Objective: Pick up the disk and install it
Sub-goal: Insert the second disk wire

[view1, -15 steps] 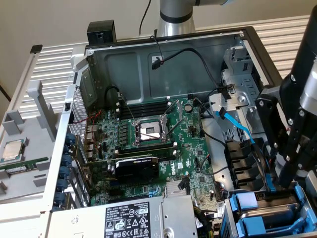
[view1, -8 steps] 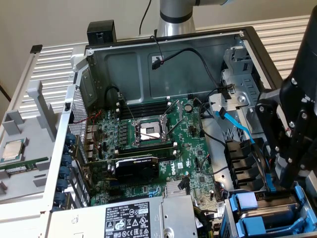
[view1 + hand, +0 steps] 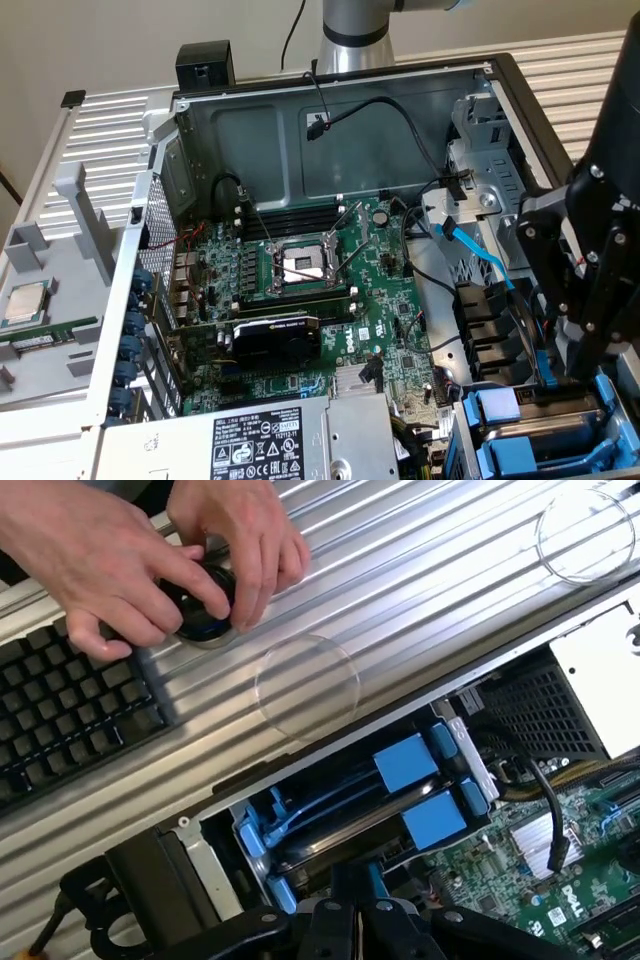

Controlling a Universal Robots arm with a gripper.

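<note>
The disk [image 3: 545, 412] stands on edge in the drive bay at the case's front corner, on the exterior view's right, held between blue carrier frames [image 3: 405, 762]. Only its dark grey edge [image 3: 340, 832] shows; its label is hidden. My black gripper [image 3: 562, 372] hangs right above that bay, with its fingers [image 3: 335, 925] pressed together just over the blue frames. I cannot tell whether they pinch the carrier's edge or only hover over it.
A person's hands [image 3: 130, 550] work a black round knob beside a keyboard [image 3: 60, 710] on the ribbed metal table. Inside the open case [image 3: 330, 110] lie the motherboard [image 3: 300, 270], loose black cables and a blue cable [image 3: 480, 250]. A small silver chip [image 3: 25, 300] rests at the exterior view's left.
</note>
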